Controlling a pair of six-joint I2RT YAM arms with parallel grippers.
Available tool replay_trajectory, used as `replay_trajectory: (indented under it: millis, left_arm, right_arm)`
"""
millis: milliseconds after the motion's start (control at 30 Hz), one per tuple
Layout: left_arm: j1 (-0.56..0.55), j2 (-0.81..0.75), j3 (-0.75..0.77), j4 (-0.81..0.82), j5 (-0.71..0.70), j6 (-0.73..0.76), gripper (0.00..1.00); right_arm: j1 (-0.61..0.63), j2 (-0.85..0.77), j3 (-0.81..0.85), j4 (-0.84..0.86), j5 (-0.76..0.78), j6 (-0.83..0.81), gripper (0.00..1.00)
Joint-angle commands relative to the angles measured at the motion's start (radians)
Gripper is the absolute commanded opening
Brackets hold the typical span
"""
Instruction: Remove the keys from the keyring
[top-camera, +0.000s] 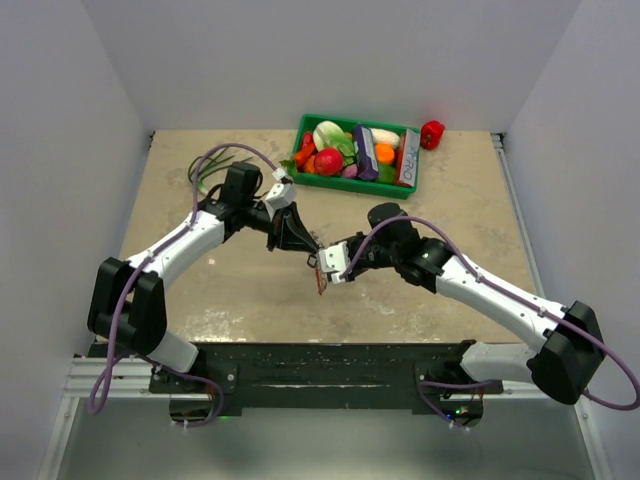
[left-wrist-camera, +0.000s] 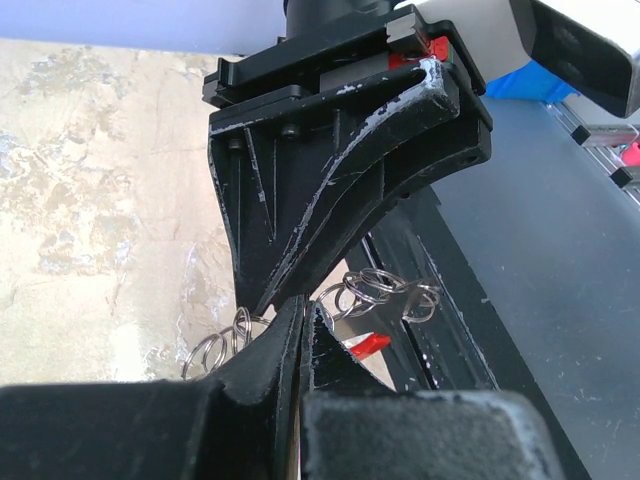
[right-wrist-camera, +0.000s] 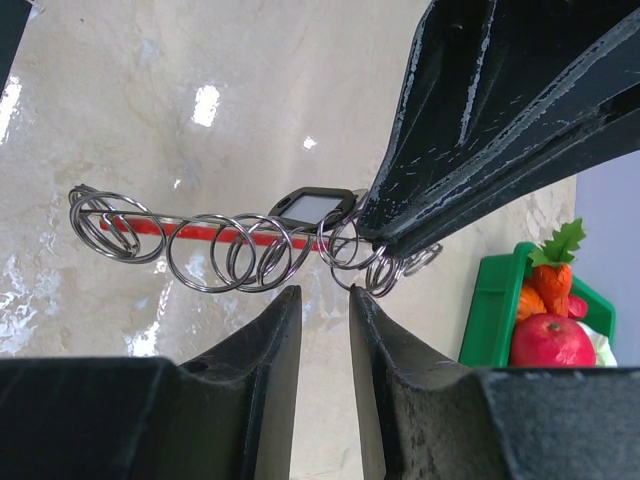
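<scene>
The left gripper (left-wrist-camera: 303, 312) pinched the keyring (right-wrist-camera: 240, 245) tight above the worktop (top-camera: 250, 290). The right gripper (right-wrist-camera: 320, 300) was just beside it, its jaws a little apart.

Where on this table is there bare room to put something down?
Bare patches: the right side between the green bin and the right arm; the near strip just beyond the black base rail. Crowded: the middle, where left gripper and right gripper meet at the keyring.
</scene>
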Motion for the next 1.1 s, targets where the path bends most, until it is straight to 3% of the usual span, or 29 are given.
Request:
replay_trajectory:
  millis: [0,433,1067]
  left_arm:
    - [0.004,-0.016,-0.005,0.034,0.242,-0.009,0.00]
    - [0.000,0.056,-0.003,0.029,0.243,-0.026,0.00]
    - [-0.001,-0.022,0.026,0.002,0.245,-0.013,0.00]
  right_arm:
    - [0.003,-0.011,0.048,0.040,-0.023,0.017,0.30]
    - [0.003,-0.034,0.055,0.054,-0.068,0.049,0.38]
    - [0.003,-0.049,-0.016,0.067,-0.078,0.014,0.41]
